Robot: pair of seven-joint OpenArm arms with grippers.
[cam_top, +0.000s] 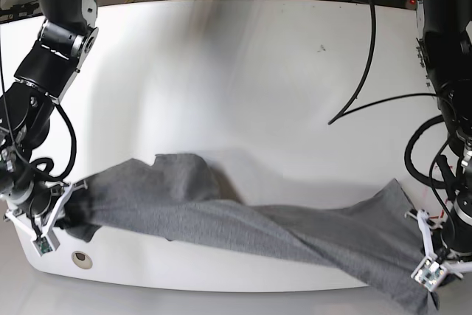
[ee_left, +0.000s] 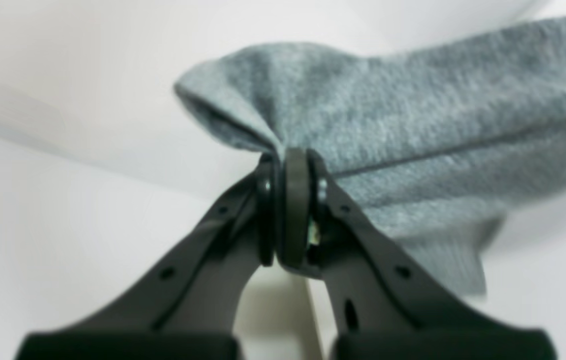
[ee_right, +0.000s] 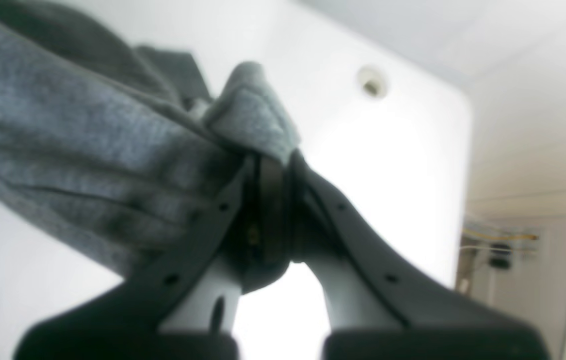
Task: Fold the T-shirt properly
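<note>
Cloth is pinched in both grippers now. The left gripper point(ee_left: 288, 200) has its jaws closed on a bunched corner of the T-shirt point(cam_top: 243, 230), and the right gripper point(ee_right: 273, 200) has its jaws closed on another bunched corner of the same shirt. In the base view the shirt hangs as a long twisted band between the two arms, high over the table point(cam_top: 258, 71). Its middle part hangs clear of the white surface, and one end droops past the edge near the left gripper point(cam_top: 435, 263).

I judge that the step in hand is to spread the shirt before any fold is made. To do it well, both arms should lift together and keep the same height, so the twist can fall out. They should pull apart gently, only until the cloth is flat and not stretched. Then the shirt should be laid farther from the edge, toward the middle of the table, because at the edge it may slide off. The grip is on small corners, so a fast move could pull the cloth out.

Count: one T-shirt, two grippers, one table, and one small round hole point(cam_top: 80, 259) in the table near the right gripper point(cam_top: 44, 215).
</note>
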